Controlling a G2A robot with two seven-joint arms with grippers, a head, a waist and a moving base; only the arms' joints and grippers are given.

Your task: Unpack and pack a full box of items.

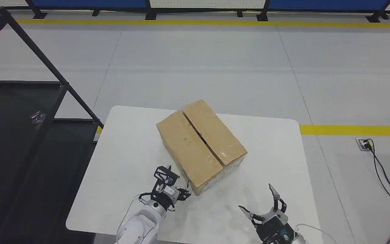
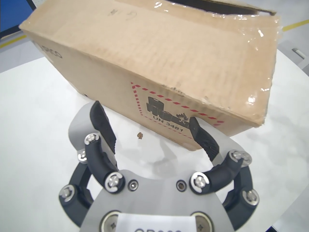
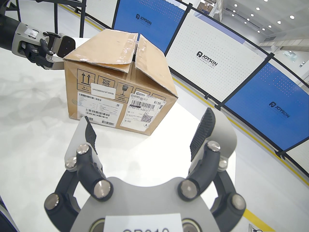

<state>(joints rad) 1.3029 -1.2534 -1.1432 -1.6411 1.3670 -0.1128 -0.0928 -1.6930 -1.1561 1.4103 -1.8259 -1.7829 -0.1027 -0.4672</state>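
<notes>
A brown cardboard box (image 1: 201, 144) stands near the middle of the white table (image 1: 122, 171), its top flaps closed with a narrow slit between them. My left gripper (image 1: 170, 180) hovers open close to the box's long side (image 2: 154, 56), with nothing between its fingers (image 2: 103, 124). My right gripper (image 1: 264, 205) is open near the table's front edge, a short way from the labelled end of the box (image 3: 120, 85). In the right wrist view the left gripper (image 3: 54, 49) shows beside the box's near left corner.
A small brown scrap (image 2: 139, 135) lies on the table by the box's base. A black metal rack (image 1: 36, 122) stands left of the table. Blue and white partition panels (image 3: 207, 56) line the floor beyond.
</notes>
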